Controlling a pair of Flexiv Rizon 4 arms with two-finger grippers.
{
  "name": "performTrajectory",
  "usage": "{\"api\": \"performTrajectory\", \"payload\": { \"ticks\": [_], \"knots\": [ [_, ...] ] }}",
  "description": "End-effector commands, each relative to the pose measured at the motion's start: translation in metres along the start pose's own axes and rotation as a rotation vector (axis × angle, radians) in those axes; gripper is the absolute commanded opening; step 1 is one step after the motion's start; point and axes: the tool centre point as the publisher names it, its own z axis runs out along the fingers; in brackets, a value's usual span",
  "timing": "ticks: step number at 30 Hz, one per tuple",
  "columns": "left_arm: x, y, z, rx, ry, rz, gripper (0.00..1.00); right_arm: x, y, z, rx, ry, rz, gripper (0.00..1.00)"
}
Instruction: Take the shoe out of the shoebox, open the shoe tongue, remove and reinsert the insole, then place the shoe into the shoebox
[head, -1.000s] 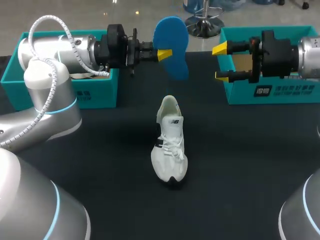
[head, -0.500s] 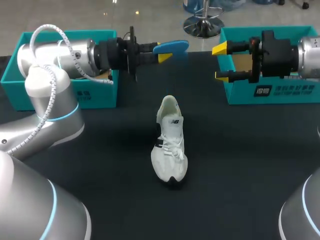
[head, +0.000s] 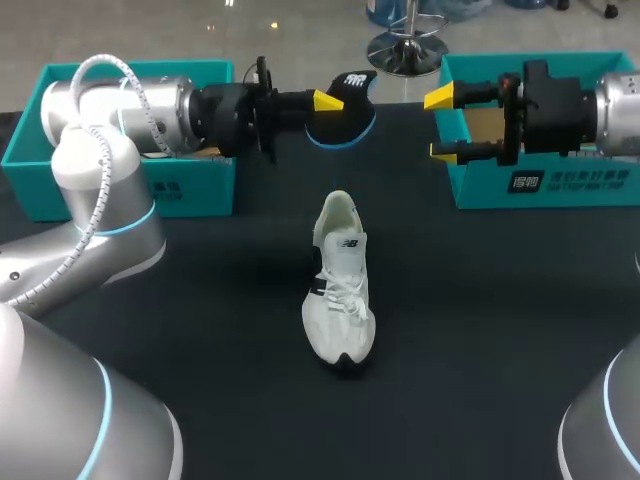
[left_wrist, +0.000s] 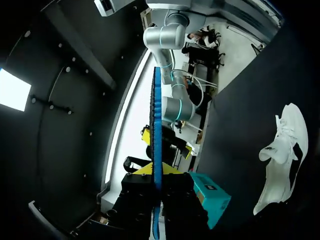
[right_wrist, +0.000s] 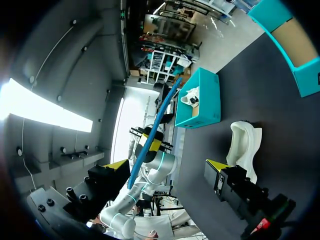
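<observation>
Left pincer (head: 325, 101): clamped on the insole (head: 345, 93). In the left wrist view the pincer (left_wrist: 155, 172) has its yellow tips pressed to both faces of the insole (left_wrist: 157, 125), which is seen edge-on as a thin blue strip running out ahead of the fingers.
Left arm (head: 120, 100): comes in from the left and lies level across the left shoebox (head: 40, 180).
Insole: held up at the far side of the tabletop (head: 200, 300), between the two shoeboxes and well apart from the shoe (head: 340, 295). Its dark face is up, with a blue edge below.
Right pincer (head: 440, 125): fingers wide apart, holding nothing. It sits at the near corner of the right shoebox (head: 590, 190), facing the insole, near it but not touching.
Right wrist view: the right pincer (right_wrist: 167, 167) is spread, with the insole (right_wrist: 155, 125) as a slanted blue strip ahead of it.
Shoe: white, upright on its sole at mid-tabletop, toe toward the robot, heel opening toward the far edge. It is outside both boxes and no pincer touches it. It also shows beside the fingers in both wrist views (left_wrist: 282, 155) (right_wrist: 245, 145).
Left shoebox, right wrist view (right_wrist: 200, 100): teal and open, with a white item inside; I cannot tell what it is.
Right shoebox: teal and open, with a brown inner wall showing.
</observation>
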Motion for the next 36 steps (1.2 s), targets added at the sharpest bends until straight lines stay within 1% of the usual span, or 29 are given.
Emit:
{"api": "performTrajectory", "payload": {
  "ticks": [1,10,11,14,16,19,27,33,34,35,36],
  "knots": [
    [0.002,0.002,0.002,-0.007,-0.017,0.162,0.0,0.0,0.0,0.002,-0.002,-0.001,0.0,1.0],
    [0.002,0.002,0.002,-0.007,-0.017,0.162,0.0,0.0,0.0,0.002,-0.002,-0.001,0.0,1.0],
    [0.003,0.002,0.001,0.001,0.009,0.187,0.0,0.0,0.0,0.002,-0.002,-0.001,0.0,1.0],
    [0.004,0.005,-0.001,-0.019,0.057,0.248,0.0,0.0,0.0,0.002,-0.002,-0.001,0.0,1.0],
    [0.006,0.007,-0.001,-0.026,0.075,0.275,0.0,0.0,0.0,0.002,-0.002,-0.001,0.0,1.0],
    [0.008,0.009,-0.001,-0.03,0.079,0.285,0.0,0.007,0.005,0.002,0.014,0.009,-0.026,1.0],
    [0.015,0.016,0.006,-0.045,0.076,0.298,0.0,0.015,0.013,0.022,0.054,-0.012,-0.039,1.0],
    [0.013,0.018,0.022,-0.059,0.046,0.324,0.0,0.019,0.015,0.034,0.064,-0.008,0.017,1.0],
    [0.013,0.019,0.024,-0.06,0.047,0.323,0.0,0.019,0.016,0.035,0.061,-0.007,0.022,0.99],
    [0.014,0.02,0.026,-0.067,0.044,0.326,0.0,0.019,0.016,0.036,0.061,-0.007,0.029,0.93],
    [0.014,0.022,0.028,-0.069,0.043,0.325,0.0,0.02,0.016,0.037,0.061,-0.01,0.033,0.91]
  ]
}}
